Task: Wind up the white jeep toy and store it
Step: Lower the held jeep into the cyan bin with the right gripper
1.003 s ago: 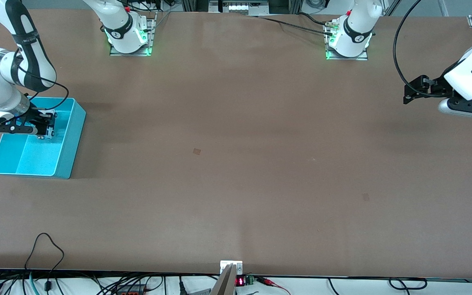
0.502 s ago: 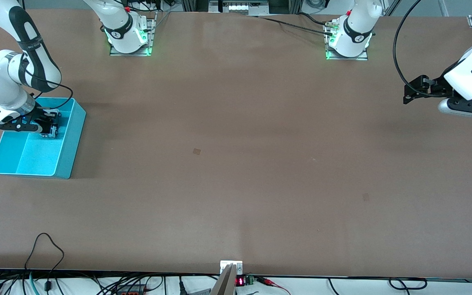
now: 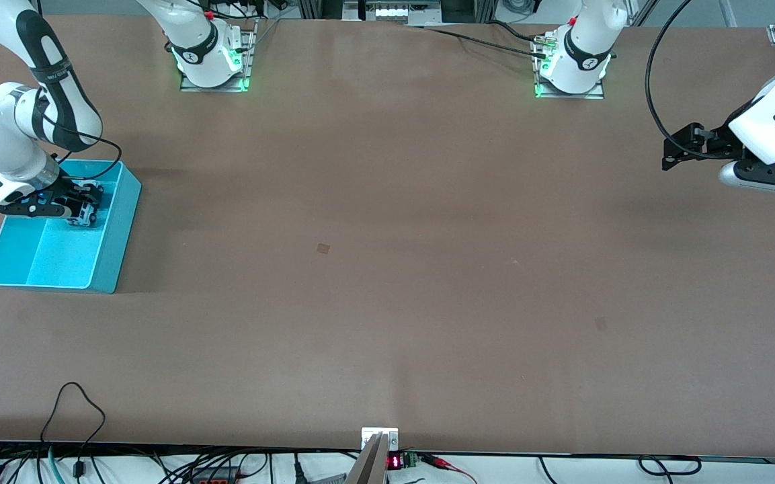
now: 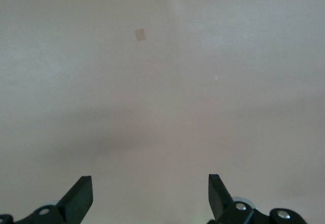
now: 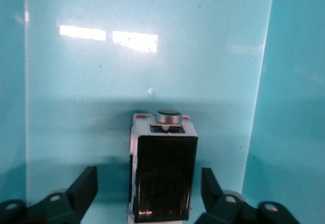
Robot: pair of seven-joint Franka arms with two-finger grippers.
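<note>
Right wrist view: white jeep toy (image 5: 163, 173) rests on the floor of the turquoise bin (image 5: 284, 82), roof up, between the spread fingers of the right gripper (image 5: 147, 193); its long axis runs away from the wrist, spare wheel at the outer end; lift straight up without clipping it; left gripper (image 4: 150, 196), spread and empty, waits over the table (image 3: 387, 269).

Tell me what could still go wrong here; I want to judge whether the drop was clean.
The right hand is open, but its fingers flank the white jeep toy closely; lifting off-line might drag or tip it. If wound, the jeep might roll into the turquoise bin wall. The left hand waits open over bare table.
</note>
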